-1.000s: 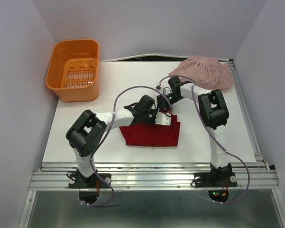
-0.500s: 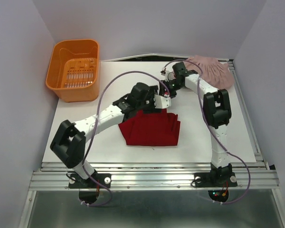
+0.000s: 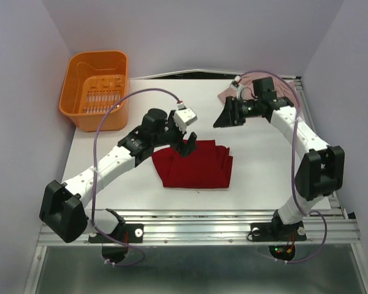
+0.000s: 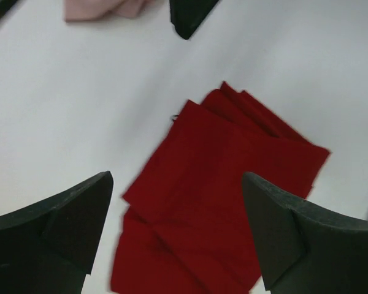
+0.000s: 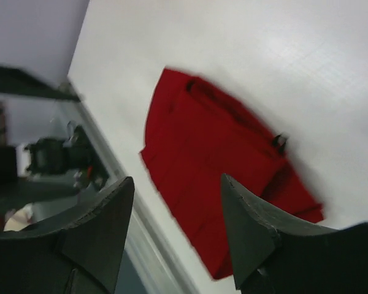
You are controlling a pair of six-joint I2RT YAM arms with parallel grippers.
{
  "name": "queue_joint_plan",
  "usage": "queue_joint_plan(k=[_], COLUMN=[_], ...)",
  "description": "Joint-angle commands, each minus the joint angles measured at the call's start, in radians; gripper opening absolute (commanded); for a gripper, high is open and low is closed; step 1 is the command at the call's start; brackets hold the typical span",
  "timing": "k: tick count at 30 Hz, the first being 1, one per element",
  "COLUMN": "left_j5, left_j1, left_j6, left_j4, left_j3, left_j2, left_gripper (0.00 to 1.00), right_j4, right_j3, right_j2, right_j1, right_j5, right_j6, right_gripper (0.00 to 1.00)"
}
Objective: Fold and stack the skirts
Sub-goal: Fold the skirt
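The deep red skirt (image 3: 196, 165) lies folded flat on the white table (image 3: 110, 171), with nothing holding it. It fills the space below the fingers in the left wrist view (image 4: 227, 184) and in the right wrist view (image 5: 214, 165). My left gripper (image 3: 187, 144) (image 4: 176, 176) hovers open above the middle of the skirt's back edge. Farther back and to the right, my right gripper (image 3: 222, 116) (image 5: 176, 179) hangs open in the air, tilted toward the skirt. The pale pink skirt (image 3: 228, 93) (image 4: 101, 7) sits at the back right, mostly hidden behind the right arm.
An orange plastic basket (image 3: 95, 89) stands at the back left corner. The table's metal front rail (image 3: 196, 214) runs along the near edge. Walls close in the left, right and back sides.
Both grippers opened and rose off the red skirt's back edge. The right arm swung back and to the right, and the left drew back a little to the left. The skirt stayed flat.
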Motion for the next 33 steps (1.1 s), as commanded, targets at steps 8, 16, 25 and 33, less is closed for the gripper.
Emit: queue_joint_plan(k=[8, 16, 25, 33], left_j5=[0.399, 0.369, 0.205, -0.372], left_j1=[0.146, 0.291, 0.259, -0.101], left_j6=[-0.745, -0.808, -0.421, 0.158], left_j4=[0.547, 0.638, 0.285, 0.165], left_j3=[-0.349, -0.265, -0.042, -0.154], left_j2=[0.212, 0.519, 0.311, 0.027], left_gripper=[0.77, 0.65, 0.77, 0.88], right_j4=[0.226, 0.18, 0.083, 0.139], right_j3=[-0.458, -0.258, -0.05, -0.303], right_j2=[0.078, 0.323, 0.215, -0.083], right_j1=[0.117, 0.117, 0.117, 0.083], right_j5=[-0.175, 0.021, -0.009, 0.164], right_j6=[0.064, -0.041, 0.031, 0.206], right_gripper=[0.63, 0.6, 0.65, 0.86])
